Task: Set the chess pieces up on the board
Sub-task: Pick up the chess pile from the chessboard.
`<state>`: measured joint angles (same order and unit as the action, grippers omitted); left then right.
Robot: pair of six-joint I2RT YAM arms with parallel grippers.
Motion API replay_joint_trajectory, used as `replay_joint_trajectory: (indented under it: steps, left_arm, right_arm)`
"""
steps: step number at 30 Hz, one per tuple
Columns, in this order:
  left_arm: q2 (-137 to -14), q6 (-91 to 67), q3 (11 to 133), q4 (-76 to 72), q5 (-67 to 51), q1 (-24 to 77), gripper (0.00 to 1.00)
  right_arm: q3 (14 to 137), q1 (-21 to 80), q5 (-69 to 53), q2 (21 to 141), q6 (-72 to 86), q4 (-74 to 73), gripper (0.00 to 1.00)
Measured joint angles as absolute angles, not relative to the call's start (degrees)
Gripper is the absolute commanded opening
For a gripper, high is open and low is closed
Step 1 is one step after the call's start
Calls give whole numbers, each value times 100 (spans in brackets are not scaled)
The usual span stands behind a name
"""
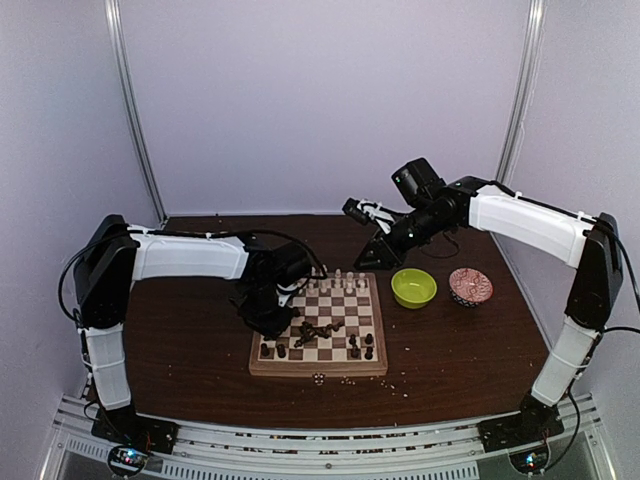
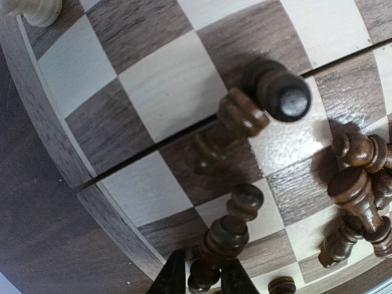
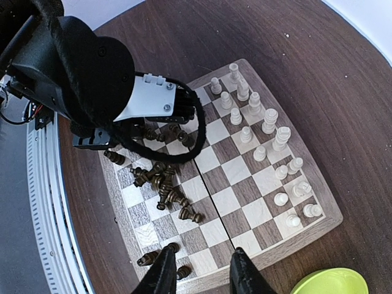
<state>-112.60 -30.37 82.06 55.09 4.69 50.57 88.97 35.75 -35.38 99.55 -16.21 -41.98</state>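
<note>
Dark wood desk (image 1: 180,340), lilac walls. Left hand (image 2: 204,278) is low over the board (image 1: 318,368), wrist pitched steeply down. Its fingers stand narrow either side of the toppled dark piece (image 2: 228,233), at its base; cannot tell if they grip it yet. Best to pinch low on the base, lift straight up, avoid the upright dark piece (image 2: 282,92) just ahead of the hand, and stand it on its home square. Dark heap (image 2: 358,196) lies to that hand's right. Right hand (image 3: 204,275) is raised beyond the board, fingers modestly apart, empty.
</note>
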Motion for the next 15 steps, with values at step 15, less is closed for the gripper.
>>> replay_joint_trajectory:
  steps: [15]
  left_arm:
    - [-11170,-2587,8082,5481,362,5057,16]
  right_arm:
    - [8897,3575,-3642,9996,-1610,-4200,31]
